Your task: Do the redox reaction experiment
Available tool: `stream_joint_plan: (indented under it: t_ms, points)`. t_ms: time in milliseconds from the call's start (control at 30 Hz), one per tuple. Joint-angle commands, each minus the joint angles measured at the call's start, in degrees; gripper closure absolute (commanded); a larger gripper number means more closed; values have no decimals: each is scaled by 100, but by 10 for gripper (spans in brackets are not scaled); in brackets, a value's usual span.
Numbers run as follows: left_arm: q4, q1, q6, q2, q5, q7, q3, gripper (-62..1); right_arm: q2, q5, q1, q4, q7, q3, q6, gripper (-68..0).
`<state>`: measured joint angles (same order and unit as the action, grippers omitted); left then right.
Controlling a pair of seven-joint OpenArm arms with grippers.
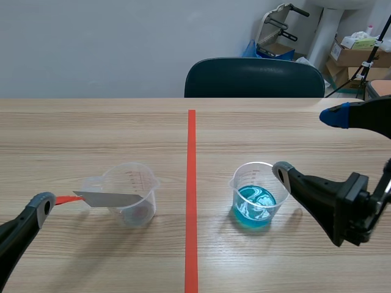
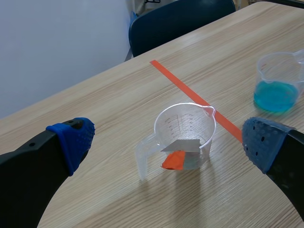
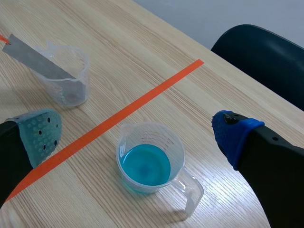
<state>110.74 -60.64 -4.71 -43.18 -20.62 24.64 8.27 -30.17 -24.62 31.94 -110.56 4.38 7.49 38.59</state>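
We judge the experiment hardly begun.
Metal strip [image 1: 113,199] leans in left beaker [image 1: 135,210], not the blue solution [image 1: 253,207]; left gripper [image 2: 167,140] and right gripper [image 3: 137,135] fingers spread, empty.

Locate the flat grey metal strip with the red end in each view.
Scene view: the grey metal strip leans in the clear plastic measuring cup, left of the orange-red tape line.
Left wrist view: strip in that cup, short of the tape.
Right wrist view: strip in that cup, beyond the tape.
Landmark: the tape line.
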Motion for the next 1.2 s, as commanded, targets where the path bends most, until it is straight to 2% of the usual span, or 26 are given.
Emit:
stream_joint_plan:
  t_ms: [0, 300, 467, 633, 833, 900, 1000, 1167]
  points:
    - [66, -15, -24, 46, -33, 57, 2, -623, -59, -46, -52, -2, 85, 63, 0, -679]
    - [66, -13, -24, 63, -35, -170, 2, -623, -57, -42, -350, -2, -68, -313, -7, -679]
    - [66, -13, -26, 157, -39, -177, 2, -623, 50, 94, -782, 0, -299, -841, -203, -679]
    - [35, -17, -22, 162, -142, -535, 2, -623, 297, 444, -1335, 39, -590, -1596, -396, -679]
    - [-321, -74, 24, 494, -140, -649, 2, -623, 564, 669, -2140, 302, -942, -2614, -507, -679]
    - [-413, -151, 48, 551, -140, -581, 2, -623, 664, 671, -2411, 481, -1005, -2951, -623, -679]
    - [-468, -369, 166, 573, -140, -254, 2, -623, 802, 684, -2850, 820, -1010, -3473, -649, -679]
    - [-474, -743, 164, 671, -142, 103, 2, -623, 1051, 890, -3497, 1390, -1003, -4341, -800, -679]
